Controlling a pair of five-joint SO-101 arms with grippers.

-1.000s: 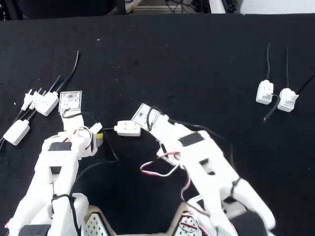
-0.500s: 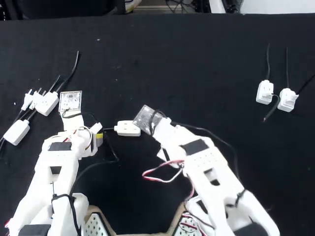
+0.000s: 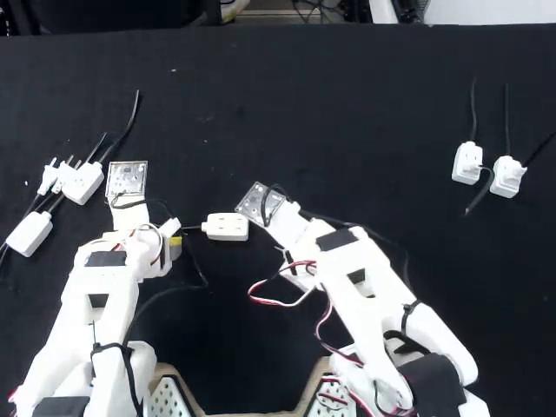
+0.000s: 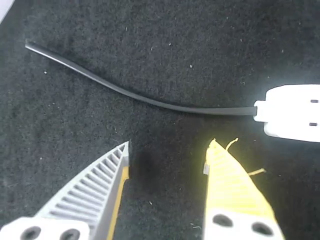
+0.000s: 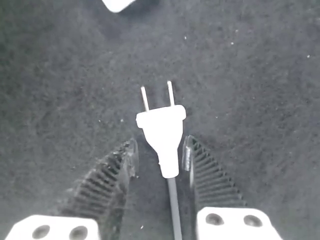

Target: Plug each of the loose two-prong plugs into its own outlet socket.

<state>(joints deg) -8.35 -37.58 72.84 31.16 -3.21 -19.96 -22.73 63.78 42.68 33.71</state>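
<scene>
The right gripper [image 5: 159, 143] hangs unclenched astride the loose plug [image 5: 161, 125]; it should close squarely on the body, keeping it level.

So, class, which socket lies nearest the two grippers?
The middle socket: it lies between the left gripper and right gripper. The left sockets and right sockets sit far off to either side.
</scene>
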